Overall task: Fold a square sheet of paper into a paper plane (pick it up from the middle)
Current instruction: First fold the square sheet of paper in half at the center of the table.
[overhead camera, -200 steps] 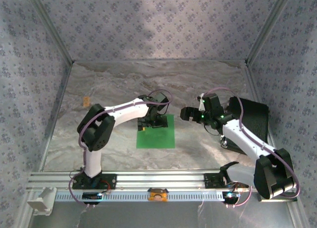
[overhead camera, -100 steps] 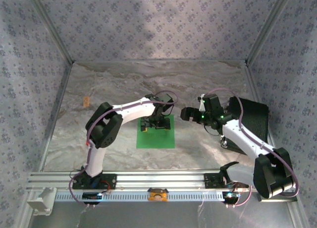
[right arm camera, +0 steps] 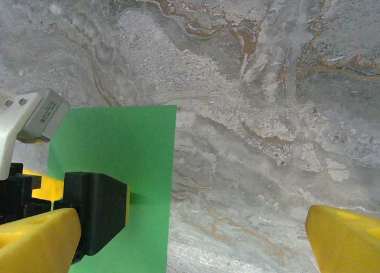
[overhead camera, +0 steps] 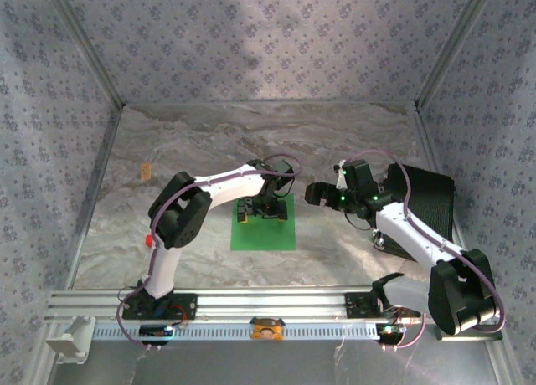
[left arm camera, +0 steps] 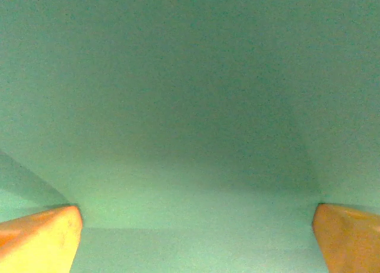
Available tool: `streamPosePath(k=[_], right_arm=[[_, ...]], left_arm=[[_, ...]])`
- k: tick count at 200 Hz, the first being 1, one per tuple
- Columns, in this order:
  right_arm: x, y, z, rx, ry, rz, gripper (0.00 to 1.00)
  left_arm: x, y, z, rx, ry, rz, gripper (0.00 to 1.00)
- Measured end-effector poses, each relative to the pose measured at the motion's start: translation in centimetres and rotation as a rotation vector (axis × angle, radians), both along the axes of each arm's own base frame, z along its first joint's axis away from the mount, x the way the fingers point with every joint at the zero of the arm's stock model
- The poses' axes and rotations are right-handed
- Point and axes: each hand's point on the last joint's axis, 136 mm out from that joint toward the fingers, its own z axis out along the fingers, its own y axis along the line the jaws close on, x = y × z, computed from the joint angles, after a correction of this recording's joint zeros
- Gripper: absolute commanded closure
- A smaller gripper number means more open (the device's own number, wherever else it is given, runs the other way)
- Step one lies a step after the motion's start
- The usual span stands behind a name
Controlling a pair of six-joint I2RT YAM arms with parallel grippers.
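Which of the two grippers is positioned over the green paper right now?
The left gripper: it is right over the square sheet of paper, jaws spread wide. The right gripper, also open, hangs off to the sheet's right, above the table.

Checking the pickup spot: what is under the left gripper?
The green paper sheet, flat on the table, lies under the open left gripper, which hides its far part from above.

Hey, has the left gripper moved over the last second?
Yes. Judged against the square sheet of paper, the left gripper has shifted only a little, staying over the middle of the sheet's far half, jaws open.
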Motion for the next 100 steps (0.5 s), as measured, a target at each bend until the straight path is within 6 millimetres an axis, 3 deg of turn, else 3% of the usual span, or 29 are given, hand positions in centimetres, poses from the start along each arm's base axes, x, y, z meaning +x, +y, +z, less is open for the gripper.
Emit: streamPosePath(k=[100], right_arm=[[0.02, -0.06, -0.82, -0.009, 0.025, -0.002, 0.01]], left_arm=[[-0.09, -0.28, -0.21, -0.017, 0.006, -0.003, 0.01]])
